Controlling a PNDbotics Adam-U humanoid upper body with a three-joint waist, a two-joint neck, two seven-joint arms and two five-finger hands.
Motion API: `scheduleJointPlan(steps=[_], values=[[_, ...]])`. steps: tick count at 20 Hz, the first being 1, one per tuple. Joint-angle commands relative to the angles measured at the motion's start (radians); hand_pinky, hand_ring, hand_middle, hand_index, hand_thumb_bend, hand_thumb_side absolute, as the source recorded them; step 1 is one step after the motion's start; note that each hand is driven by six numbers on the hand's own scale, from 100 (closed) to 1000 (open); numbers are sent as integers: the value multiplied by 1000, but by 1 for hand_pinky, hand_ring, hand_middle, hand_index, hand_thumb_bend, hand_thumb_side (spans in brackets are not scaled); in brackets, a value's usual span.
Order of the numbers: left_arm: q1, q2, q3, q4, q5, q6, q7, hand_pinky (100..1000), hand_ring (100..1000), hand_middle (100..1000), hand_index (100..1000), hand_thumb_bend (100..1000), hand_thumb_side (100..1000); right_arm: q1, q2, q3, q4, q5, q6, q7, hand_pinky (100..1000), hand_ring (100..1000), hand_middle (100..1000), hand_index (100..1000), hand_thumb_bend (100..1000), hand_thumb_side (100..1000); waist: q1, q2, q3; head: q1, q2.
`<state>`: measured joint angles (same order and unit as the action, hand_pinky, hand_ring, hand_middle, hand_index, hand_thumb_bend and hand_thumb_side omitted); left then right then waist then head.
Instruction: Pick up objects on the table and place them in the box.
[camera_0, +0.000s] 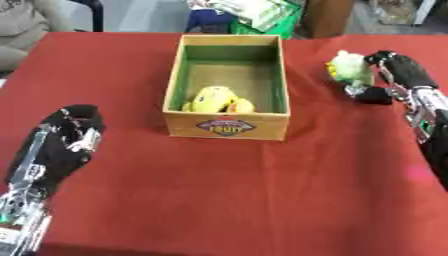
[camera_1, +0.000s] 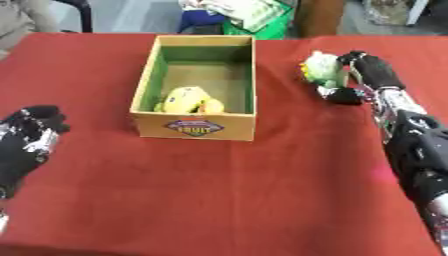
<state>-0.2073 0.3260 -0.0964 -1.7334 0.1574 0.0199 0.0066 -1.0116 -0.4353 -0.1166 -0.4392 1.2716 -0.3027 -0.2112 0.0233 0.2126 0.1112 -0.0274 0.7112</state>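
Left eye view is showing the robot's left hand (camera_0: 66, 137) nearest, coming in at the lower left and hovering over the red surface (camera_0: 227, 200), fingers pointing up and curled a little, holding nothing. It is sitting well apart from the box and touching none of the objects.

Farther in, near the middle of the surface, a wooden box (camera_0: 229, 126) is standing upright with its open top facing the camera. Its near wall is carrying a label that appears to read "FRUIT". Its inner walls are looking green. A yellow toy (camera_0: 217, 99) is lying inside the box, on the floor against the near wall, slightly left of centre.

Off to the right of the box and level with its far half, the right hand (camera_1: 359, 80) is reaching in from the right edge. Its fingers and thumb are curling round a pale green and yellow soft object (camera_1: 320, 68), fingers over the top and thumb beneath, gripping it. The object is sitting outside the box, apart from its right wall; whether it is resting on the surface or lifted is not clear.

Beyond the far edge, green and white items are showing, too indistinct to make out.
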Motion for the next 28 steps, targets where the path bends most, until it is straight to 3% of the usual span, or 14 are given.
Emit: scheduleJointPlan(steps=[1,8,14,19,22,23,24,28], values=[[-15,16,0,-24,-3,-1,-4,797,626,604,720,164,227,-8,-6,2,-14,8,1,-4,310,565,478,528,100,531,3,-12,3,0,-9],[-16,17,-1,-24,-2,-1,-6,797,626,604,720,162,228,-3,-3,-5,-29,-29,9,-111,166,472,321,344,100,298,2,-14,3,0,-8],[-15,17,-1,-24,0,-1,-5,798,626,604,720,160,227,-7,2,5,-79,-95,-44,-161,137,455,289,309,100,259,3,-17,-2,1,-7],[-15,15,0,-24,2,-1,-4,798,626,604,720,158,227,-25,20,38,-203,-184,-140,-93,144,459,290,312,100,249,3,-23,-5,2,-7],[-14,15,0,-24,3,-1,-5,798,626,604,720,158,228,-38,34,72,-279,-252,-208,-10,154,466,298,321,100,248,1,-26,-4,0,-8],[-14,15,0,-24,4,-1,-5,798,626,604,720,157,227,-42,41,84,-300,-274,-232,20,159,469,301,325,100,298,0,-27,-3,0,-7],[-14,15,0,-24,4,0,-5,798,626,604,720,157,228,-46,46,94,-317,-294,-252,51,163,472,304,328,100,252,0,-28,-2,-1,-6],[-16,15,-3,-23,7,0,-7,798,626,604,720,156,228,-71,85,129,-356,-351,-322,167,180,483,314,340,100,262,-3,-32,3,-6,-7]])
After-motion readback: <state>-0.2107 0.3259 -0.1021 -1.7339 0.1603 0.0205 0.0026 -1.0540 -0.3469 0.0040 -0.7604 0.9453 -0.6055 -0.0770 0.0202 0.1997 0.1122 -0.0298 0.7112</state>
